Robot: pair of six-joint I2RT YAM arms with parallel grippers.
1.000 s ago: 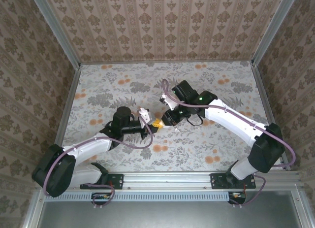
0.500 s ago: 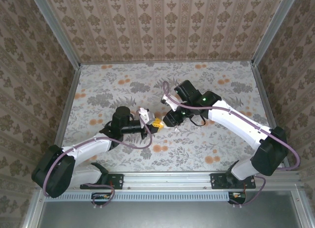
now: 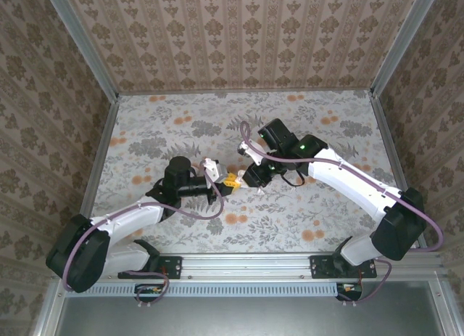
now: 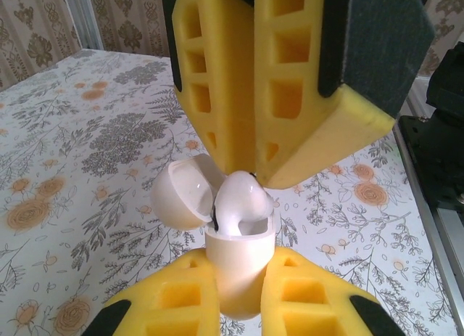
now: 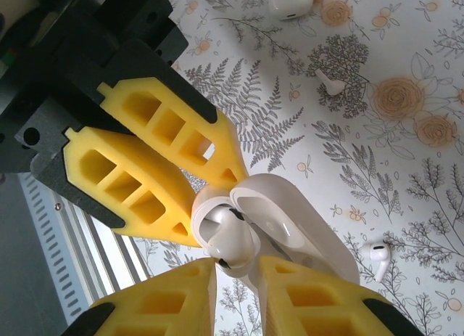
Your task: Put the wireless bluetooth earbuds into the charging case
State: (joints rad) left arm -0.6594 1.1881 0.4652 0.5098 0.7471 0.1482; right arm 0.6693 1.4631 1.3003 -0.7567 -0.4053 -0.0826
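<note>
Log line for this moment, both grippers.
left gripper: shut on charging case, lid open | right gripper: shut on earbud, at case mouth

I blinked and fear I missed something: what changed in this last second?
The right arm edged slightly rightward in the overhead view, with the right gripper remaining at the earbud sitting in the open charging case. Nothing was visibly grabbed or released. The left gripper kept the case clamped, unmoved.
</note>
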